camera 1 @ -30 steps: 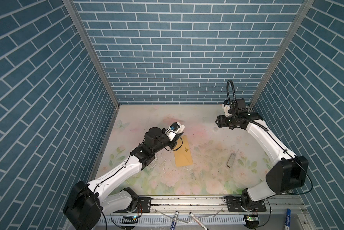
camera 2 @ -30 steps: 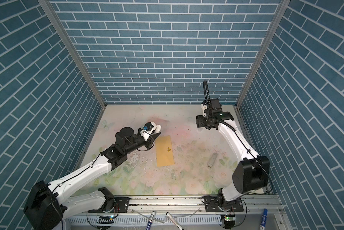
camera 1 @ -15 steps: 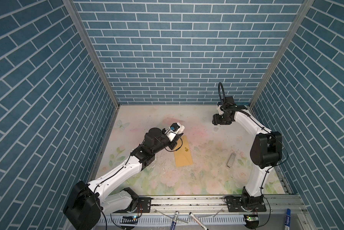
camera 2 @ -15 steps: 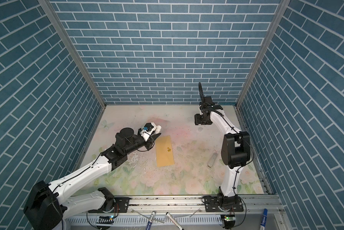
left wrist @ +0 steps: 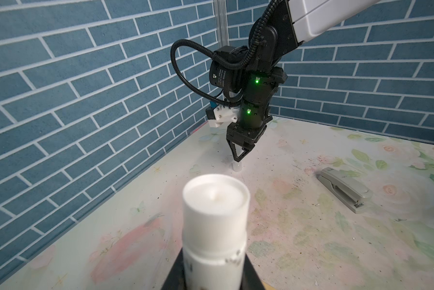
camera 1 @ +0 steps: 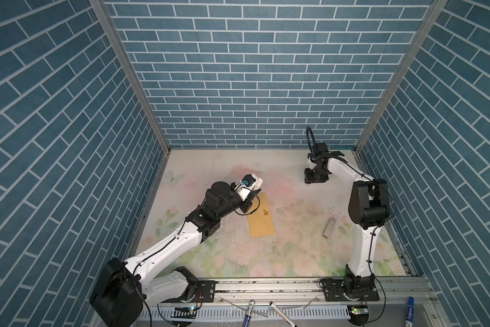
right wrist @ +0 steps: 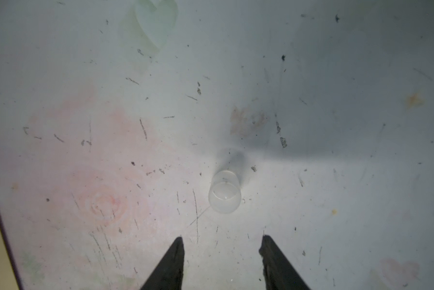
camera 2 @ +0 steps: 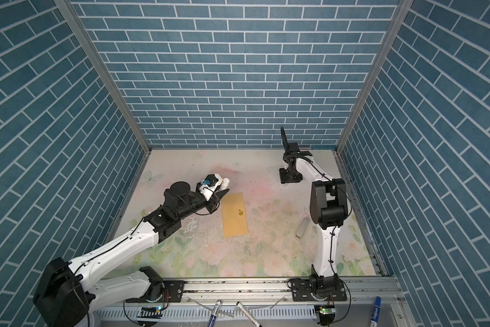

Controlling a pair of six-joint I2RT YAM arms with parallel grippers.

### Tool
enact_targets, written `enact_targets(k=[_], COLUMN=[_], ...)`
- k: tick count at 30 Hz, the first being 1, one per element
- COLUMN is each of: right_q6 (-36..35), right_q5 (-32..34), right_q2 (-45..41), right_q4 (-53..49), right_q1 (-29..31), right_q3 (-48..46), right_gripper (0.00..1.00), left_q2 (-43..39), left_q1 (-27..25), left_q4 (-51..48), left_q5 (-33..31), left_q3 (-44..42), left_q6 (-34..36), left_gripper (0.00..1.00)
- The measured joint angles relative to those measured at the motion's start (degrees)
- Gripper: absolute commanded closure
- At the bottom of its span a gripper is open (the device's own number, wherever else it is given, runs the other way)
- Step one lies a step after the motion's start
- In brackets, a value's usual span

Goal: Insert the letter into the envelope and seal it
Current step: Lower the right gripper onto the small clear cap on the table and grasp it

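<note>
The right arm has tucked its elbow in, setting the right hand (right wrist: 222,238), jaws apart and empty, over a clear cap (right wrist: 224,192) well away from the envelope (camera 1: 262,218). Beside that envelope, the left hand (camera 2: 222,188) grips an uncapped glue stick (left wrist: 214,213), so sealing looks underway.

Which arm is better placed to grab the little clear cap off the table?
Right. The right gripper hangs just above the cap, jaws open and empty; the left gripper grips the glue stick.

The golden-tan envelope (camera 1: 262,219) lies flat near the middle of the table (camera 1: 294,254). Its small dark-gold emblem (camera 1: 265,211) faces up.
</note>
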Motion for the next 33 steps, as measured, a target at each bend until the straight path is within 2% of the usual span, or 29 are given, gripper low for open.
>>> enact_targets(k=[33], right_q6=[-0.11], right_q5=[0.09], right_q2=[6.54], right_q4=[0.66], right_q1=[0.00], right_q3=[3.10], right_gripper=[0.71], left_q2=[0.02], left_q1=[0.00], left_q4=[-0.02], left_q5=[0.00], left_q3=[0.00], left_q6=[-0.46], left_gripper=[1.00])
